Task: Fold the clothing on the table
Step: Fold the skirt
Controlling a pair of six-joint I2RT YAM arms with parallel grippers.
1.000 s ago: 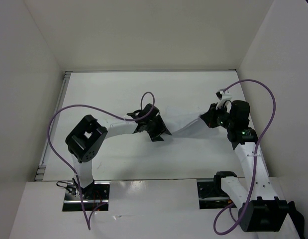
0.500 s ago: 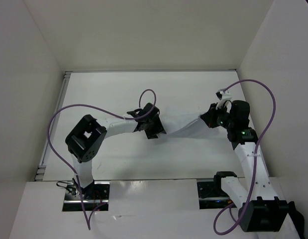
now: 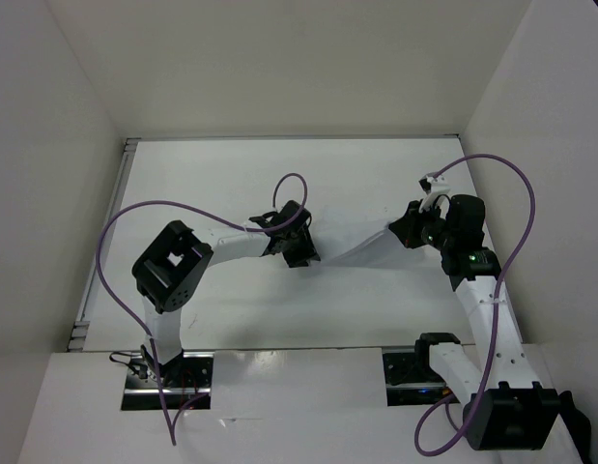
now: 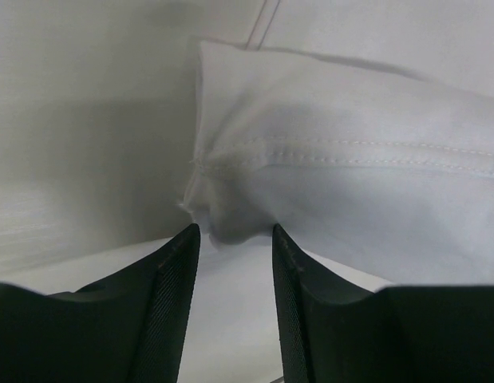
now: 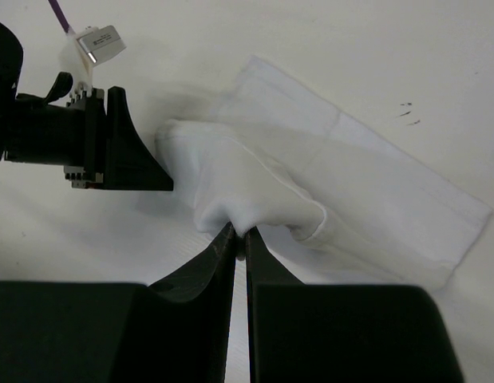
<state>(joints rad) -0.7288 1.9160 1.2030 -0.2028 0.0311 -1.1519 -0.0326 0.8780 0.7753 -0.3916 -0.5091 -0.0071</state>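
White clothing (image 3: 361, 249) lies mid-surface (image 3: 212, 174), between both arms.
The right gripper (image 5: 239, 233) pinches a raised fold; the left gripper (image 4: 235, 233), its arm stretched low, sits half-open at the hem corner.

left arm (image 3: 231, 246): bent, reaching inward | left hand (image 4: 235, 233): fingers apart | right arm (image 3: 487, 309): stretched forward | right hand (image 5: 239, 233): fingers pinched tight

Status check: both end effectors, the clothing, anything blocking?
Right end effector shut on clothing, a fold pinched up. Left end effector open at the hem corner, no grip yet. No obstruction seen.
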